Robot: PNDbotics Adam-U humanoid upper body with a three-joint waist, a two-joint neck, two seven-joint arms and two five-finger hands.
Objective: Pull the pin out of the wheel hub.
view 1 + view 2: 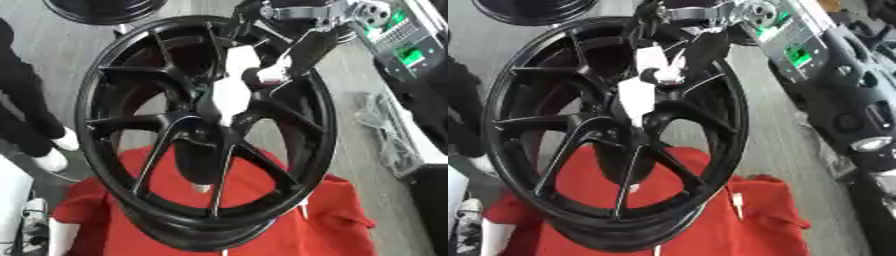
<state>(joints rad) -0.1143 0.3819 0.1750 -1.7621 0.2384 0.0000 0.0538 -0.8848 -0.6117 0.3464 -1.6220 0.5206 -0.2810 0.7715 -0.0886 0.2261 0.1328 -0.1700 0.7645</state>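
Note:
A large black spoked wheel hub (131,65) stands tilted on a red cloth (297,235), its open face turned towards me. My right arm comes in from the upper right with a silver joint at the top. My right hand (229,95), black with white covers, lies over the hub's centre. The hand hides the centre bore, and I cannot make out the pin. A small greenish speck (200,90) shows just left of the hand. My left hand is in neither view.
A second black wheel (105,10) lies at the top left on the grey floor. A grey section of my right arm with green parts (398,42) shows at the upper right. Dark moulded parts of my right arm fill the right edge.

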